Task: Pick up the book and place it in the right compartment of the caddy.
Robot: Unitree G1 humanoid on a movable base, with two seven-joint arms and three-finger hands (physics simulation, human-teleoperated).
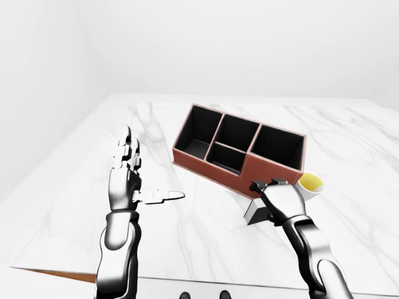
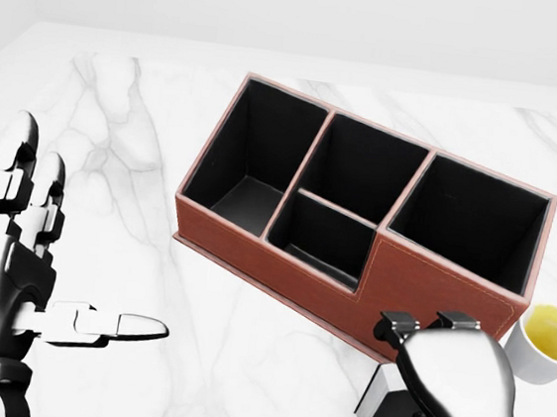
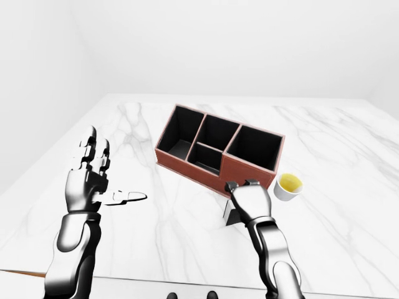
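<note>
Right hand (image 1: 278,200) is open next to book (image 1: 255,212) beside caddy (image 1: 239,152).

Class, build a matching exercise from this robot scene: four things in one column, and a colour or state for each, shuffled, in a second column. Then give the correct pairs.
Column one:
1. caddy
2. cup
3. left hand
4. table

Column two:
A. white marble
B. fingers spread, holding nothing
C. reddish-brown outside, black inside
D. white, yellow contents

Pairs: 1-C, 2-D, 3-B, 4-A
</note>
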